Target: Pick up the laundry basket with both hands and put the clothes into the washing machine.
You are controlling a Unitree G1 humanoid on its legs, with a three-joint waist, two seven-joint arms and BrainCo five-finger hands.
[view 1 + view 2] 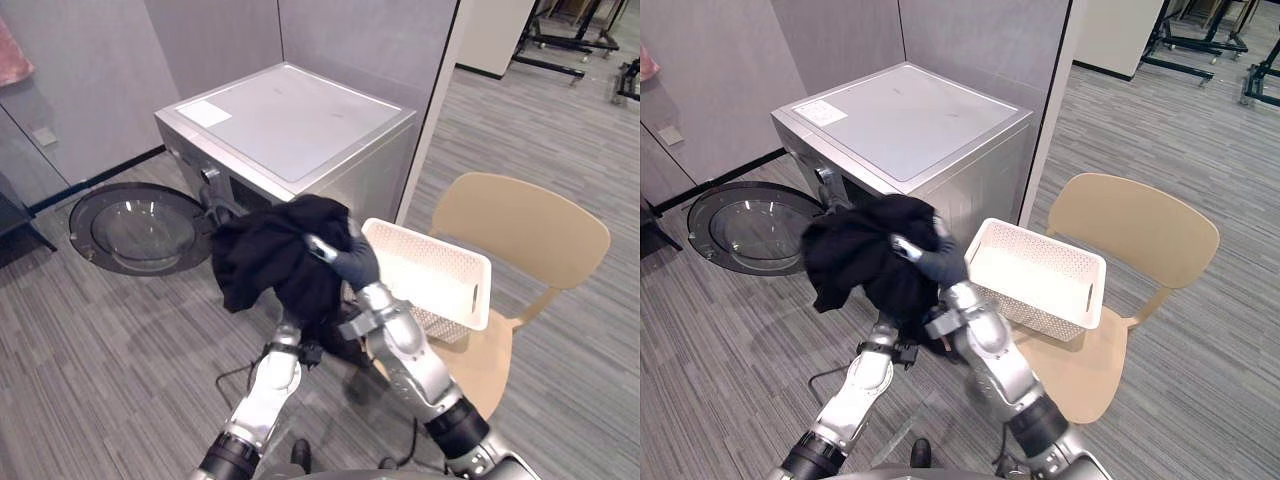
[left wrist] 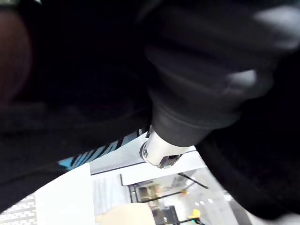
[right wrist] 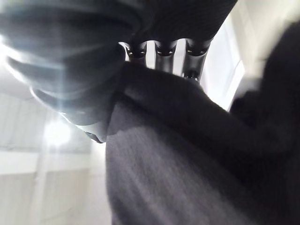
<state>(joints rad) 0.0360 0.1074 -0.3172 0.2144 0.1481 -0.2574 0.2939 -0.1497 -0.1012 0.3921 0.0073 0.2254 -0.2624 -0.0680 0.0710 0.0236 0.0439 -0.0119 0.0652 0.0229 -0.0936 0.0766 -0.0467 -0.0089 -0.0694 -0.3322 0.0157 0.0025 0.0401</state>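
Note:
A bundle of black clothes (image 1: 262,255) hangs in the air in front of the silver washing machine (image 1: 290,125). My right hand (image 1: 354,262) is shut on the bundle's right side, its fingers (image 3: 164,51) curled into the cloth. My left arm rises from below, and my left hand (image 2: 201,89) is buried under the clothes. The machine's round door (image 1: 135,230) stands open to the left, and the clothes hang just before the drum opening. The white laundry basket (image 1: 432,272) sits on a tan chair (image 1: 530,230) to the right; no clothes show inside it.
Grey partition walls stand behind and to the left of the machine. Striped grey carpet (image 1: 120,340) covers the floor. Black wheeled stands (image 1: 560,45) are far off at the back right.

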